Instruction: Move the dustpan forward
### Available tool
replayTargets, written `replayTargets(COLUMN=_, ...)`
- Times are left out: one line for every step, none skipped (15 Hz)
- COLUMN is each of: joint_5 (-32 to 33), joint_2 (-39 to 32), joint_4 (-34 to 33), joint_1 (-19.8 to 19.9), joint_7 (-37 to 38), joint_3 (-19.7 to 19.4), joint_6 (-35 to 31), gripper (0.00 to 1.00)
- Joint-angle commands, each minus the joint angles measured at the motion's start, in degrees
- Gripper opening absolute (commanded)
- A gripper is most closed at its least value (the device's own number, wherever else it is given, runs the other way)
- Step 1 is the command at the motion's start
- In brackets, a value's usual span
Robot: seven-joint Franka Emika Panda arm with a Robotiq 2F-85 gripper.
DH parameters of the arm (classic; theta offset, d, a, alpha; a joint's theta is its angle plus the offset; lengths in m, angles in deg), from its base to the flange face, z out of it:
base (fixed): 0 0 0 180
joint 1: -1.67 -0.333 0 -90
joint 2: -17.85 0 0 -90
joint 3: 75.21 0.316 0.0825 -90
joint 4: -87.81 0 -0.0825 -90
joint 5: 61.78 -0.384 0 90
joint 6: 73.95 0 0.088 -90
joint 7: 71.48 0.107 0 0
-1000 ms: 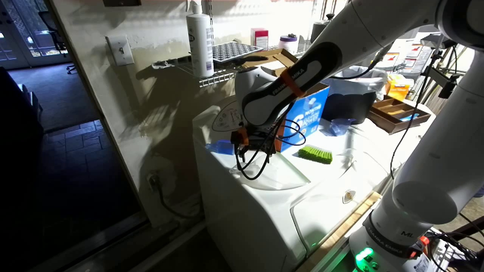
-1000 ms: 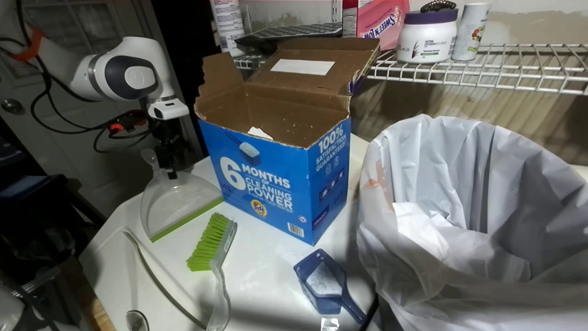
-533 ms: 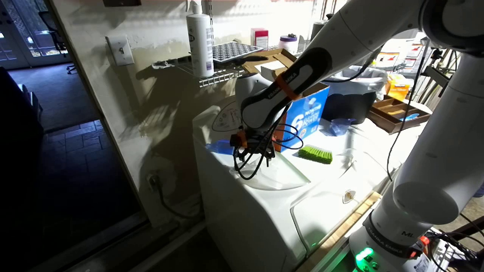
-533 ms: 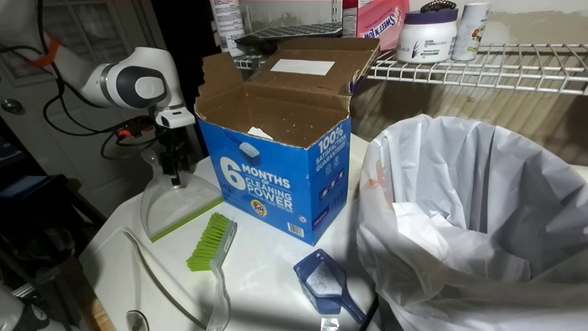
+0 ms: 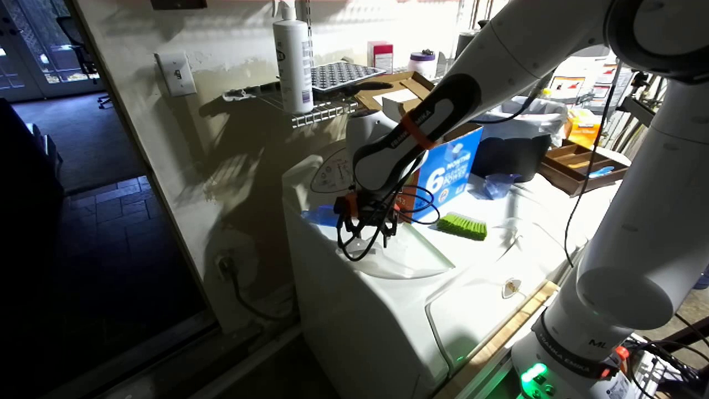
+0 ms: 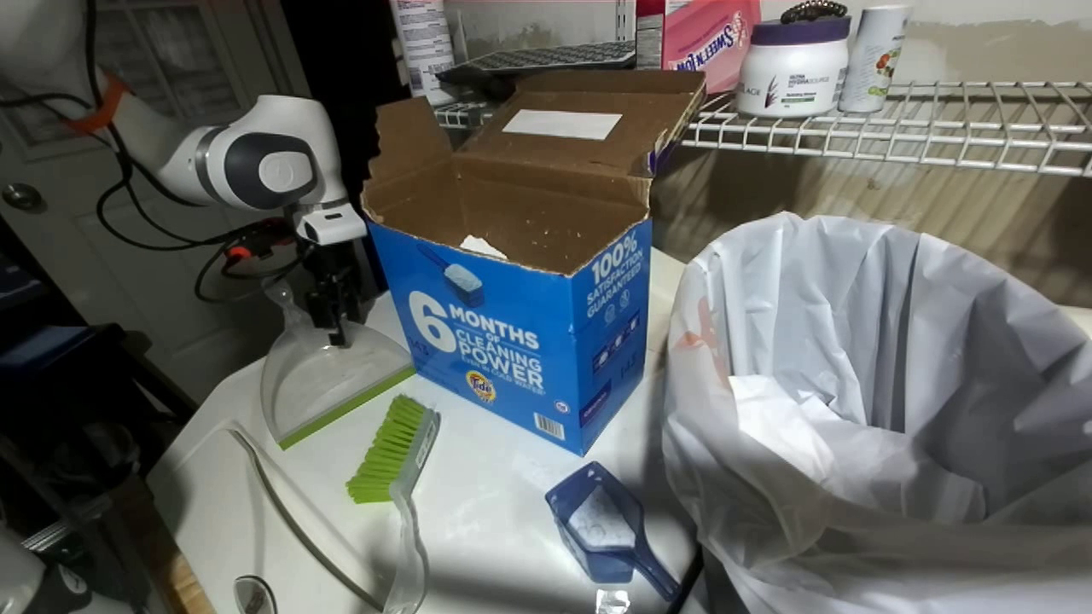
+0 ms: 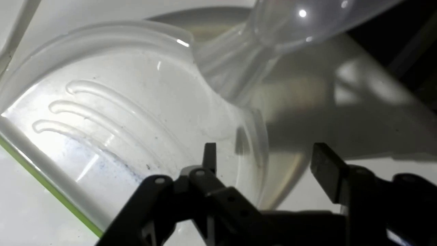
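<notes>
Compared w/ prev. frame, gripper (image 5: 370,239) in an exterior view has come a bit lower; its arm (image 5: 509,52) reaches slantwise over white appliance (image 5: 343,316), near wall (image 5: 232,39). In an exterior view, clear, green-edged dustpan (image 6: 320,388) lies on this appliance, just beside blue carton (image 6: 520,367), approx. same place as before; gripper points down over it. Wrist view: fingers (image 7: 329,174) stand apart, one over dustpan, other beyond its back edge; touching or not, cannot tell.

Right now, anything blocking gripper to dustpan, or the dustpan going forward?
Gripper to dustpan: nothing visible; in the wrist view, the open jaws appear on either side of its curved rim. If forward is toward its green lip, the brush lying beyond it would likely be in the way.
</notes>
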Motion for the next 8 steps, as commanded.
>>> replayTargets(joint_5=-0.2, joint_2=-0.74, joint_4=-0.88, joint_1=-1.37, joint_7=2.96, joint_3=-1.17, joint_6=-0.44, gripper=0.43)
replayTargets(joint_5=-0.13, joint_2=-0.54, joint_4=-0.85, joint_1=-1.45, joint_7=3.47, joint_3=-1.27, joint_6=-0.29, gripper=0.35)
replayTargets(joint_5=-0.11, joint_2=-0.29, joint_4=-0.79, joint_1=-1.53, joint_7=3.95, joint_3=-1.33, joint_6=-0.18, gripper=0.29)
replayTargets(joint_5=-0.06, joint_2=-0.12, joint_4=-0.76, joint_1=-1.6, joint_7=4.54, joint_3=-1.39, joint_6=-0.09, gripper=0.23)
replayTargets(joint_5=0.04, joint_2=0.1, joint_4=-0.75, joint_1=-1.66, joint_7=5.3, joint_3=-1.41, joint_6=0.14, gripper=0.15)
replayTargets(joint_5=-1.05, joint_2=0.33, joint_4=-0.64, joint_1=-1.59, joint_7=5.2, joint_3=-1.33, joint_6=-0.47, gripper=0.08)
replayTargets(joint_5=-0.85, joint_2=0.41, joint_4=-0.83, joint_1=-1.57, joint_7=5.38, joint_3=-1.36, joint_6=0.09, gripper=0.01)
replayTargets(joint_5=-0.32, joint_2=0.87, joint_4=-0.94, joint_1=-1.51, joint_7=5.87, joint_3=-1.46, joint_6=0.93, gripper=0.0)
